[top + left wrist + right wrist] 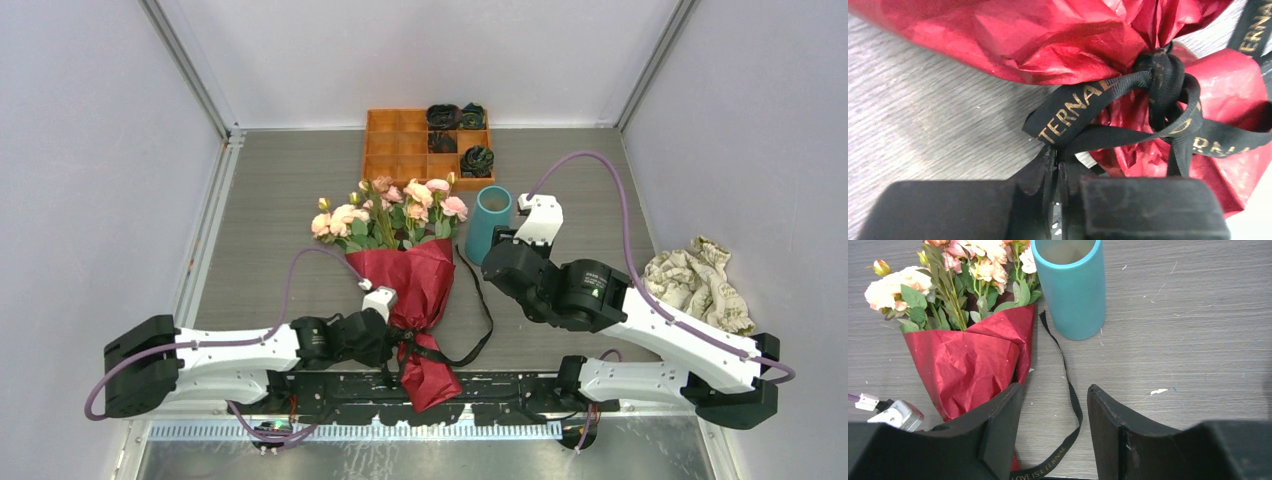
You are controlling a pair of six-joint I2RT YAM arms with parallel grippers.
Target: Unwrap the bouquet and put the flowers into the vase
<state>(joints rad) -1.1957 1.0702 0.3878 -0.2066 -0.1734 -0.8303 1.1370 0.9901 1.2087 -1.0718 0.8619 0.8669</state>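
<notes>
The bouquet [418, 285] lies mid-table, its flowers [392, 210] pointing away from me and its dark red paper [1048, 35] tied with a black ribbon [1075, 102] knotted at the waist [1163, 75]. My left gripper [1055, 155] sits just left of the knot, its jaws pinched together on a ribbon end. The teal vase [489, 222] stands upright to the right of the blooms. My right gripper [1054, 387] hovers open near the vase [1073, 290], above a loose ribbon tail [1071, 395] lying on the table; nothing is between its fingers.
An orange compartment tray [400, 150] with dark bundles in its right cells sits at the back. Crumpled cream paper [700, 280] lies at the far right. Enclosure walls stand on both sides and behind.
</notes>
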